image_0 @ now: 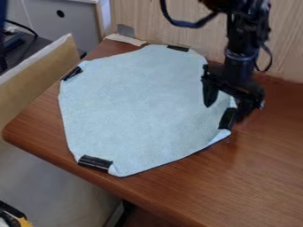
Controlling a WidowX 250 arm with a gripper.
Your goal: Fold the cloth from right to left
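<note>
Cloth [139, 111] lies mostly left of my claw [228, 100], which stands with fingers parted at its right edge. I judge the fold starts there.

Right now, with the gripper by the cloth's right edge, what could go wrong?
The gripper might pinch the nearby black strip instead of the cloth alone.

Other black strips sit along the cloth's edge; if they're stuck down, pulling could wrinkle it.

The cloth's lower-left corner lies near the wooden tabletop's edge, so sliding it might leave it overhanging.
</note>
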